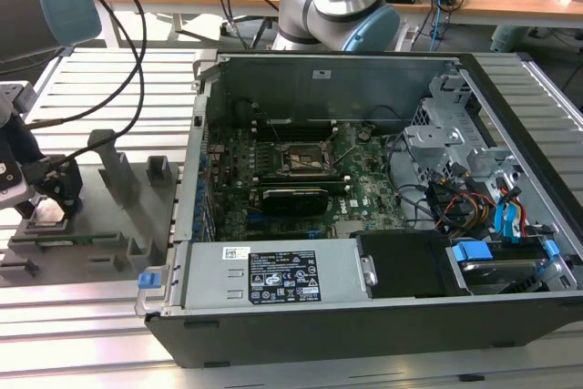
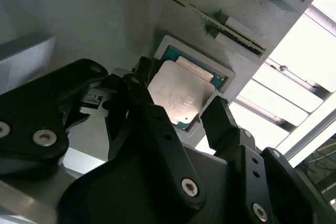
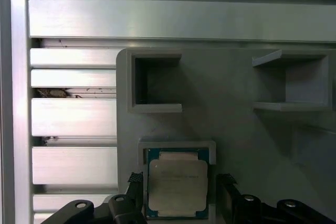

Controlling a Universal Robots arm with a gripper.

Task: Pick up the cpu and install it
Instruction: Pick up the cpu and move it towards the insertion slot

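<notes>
We count one cpu [image 3: 177, 184], silver lid up with faint print we cannot read, lying flat in the square pocket of one grey fixture plate [image 3: 236, 124] on the slatted metal desk [image 1: 91, 334]. In both wrist views the two black jaws stand apart, one on each side of it, clamped on nothing. Toward the exterior view's right of that plate sits one open computer case [image 1: 364, 334], with one motherboard [image 1: 364, 193] exposed and one white label [image 1: 284, 275] whose print is too small to read.
</notes>
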